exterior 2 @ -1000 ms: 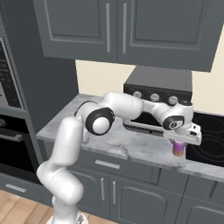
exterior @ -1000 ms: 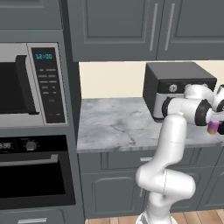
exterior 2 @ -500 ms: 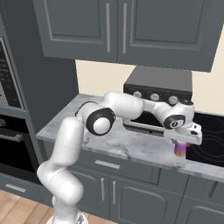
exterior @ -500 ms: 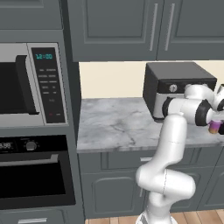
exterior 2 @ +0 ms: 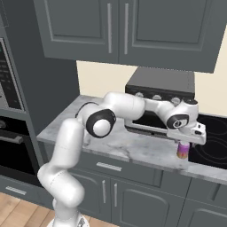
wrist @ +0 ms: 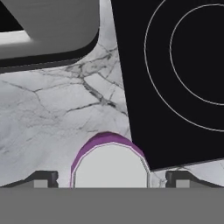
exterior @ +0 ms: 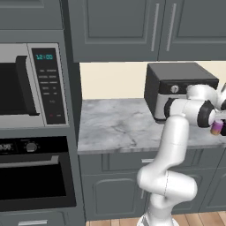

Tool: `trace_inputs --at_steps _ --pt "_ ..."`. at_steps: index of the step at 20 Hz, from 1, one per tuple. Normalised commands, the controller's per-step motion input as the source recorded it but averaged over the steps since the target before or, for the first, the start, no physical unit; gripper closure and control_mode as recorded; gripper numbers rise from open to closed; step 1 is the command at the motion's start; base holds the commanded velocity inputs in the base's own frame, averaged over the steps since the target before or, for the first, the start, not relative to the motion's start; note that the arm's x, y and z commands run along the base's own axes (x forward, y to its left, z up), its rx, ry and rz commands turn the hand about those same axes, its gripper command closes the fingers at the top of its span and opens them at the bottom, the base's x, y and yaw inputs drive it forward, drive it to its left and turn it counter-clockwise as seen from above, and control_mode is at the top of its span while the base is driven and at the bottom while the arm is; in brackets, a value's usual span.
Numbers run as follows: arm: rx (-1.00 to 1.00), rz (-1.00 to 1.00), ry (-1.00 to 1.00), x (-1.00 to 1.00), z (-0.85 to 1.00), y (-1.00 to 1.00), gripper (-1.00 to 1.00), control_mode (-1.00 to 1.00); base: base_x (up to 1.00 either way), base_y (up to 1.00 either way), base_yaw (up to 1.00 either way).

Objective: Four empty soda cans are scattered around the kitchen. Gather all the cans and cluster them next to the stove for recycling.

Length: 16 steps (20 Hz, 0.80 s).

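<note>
A purplish-pink soda can (exterior 2: 183,150) stands upright on the marble counter (exterior 2: 133,148), just left of the black glass stove (exterior 2: 213,142). My gripper (exterior 2: 184,142) hangs straight over it, open, with a finger on each side and a gap to the can. In the hand view the can's pale top (wrist: 110,164) sits between the two fingertips (wrist: 43,178), close to the stove's (wrist: 175,65) corner. From the left base view the can (exterior: 216,128) shows at the right edge, under the gripper (exterior: 218,123).
A grey toaster oven (exterior 2: 162,91) stands on the counter right behind the can, its body (wrist: 43,26) close above the hand. A microwave (exterior: 26,84) and a wall oven (exterior: 31,176) fill the tall unit at left. Upper cabinets (exterior: 145,26) hang overhead.
The jaws have spread apart and let go of the purplish-pink can, which stays where it was beside the stove. The arm has barely moved.
</note>
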Motion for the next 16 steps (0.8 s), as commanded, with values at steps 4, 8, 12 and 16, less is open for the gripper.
trace_inputs --at_steps 4,8,12,16 --pt "0.01 0.00 0.00 -0.23 0.33 0.00 -1.00 -1.00 0.00 0.00 0.00" --pt "0.00 0.01 0.00 -0.40 0.32 0.00 -1.00 -1.00 0.00 0.00 0.00" --pt "0.00 0.01 0.00 -0.70 0.10 0.12 -1.00 -1.00 0.00 0.00 0.00" --pt "0.00 0.00 0.00 -0.67 0.14 0.28 -1.00 -1.00 0.00 0.00 0.00"
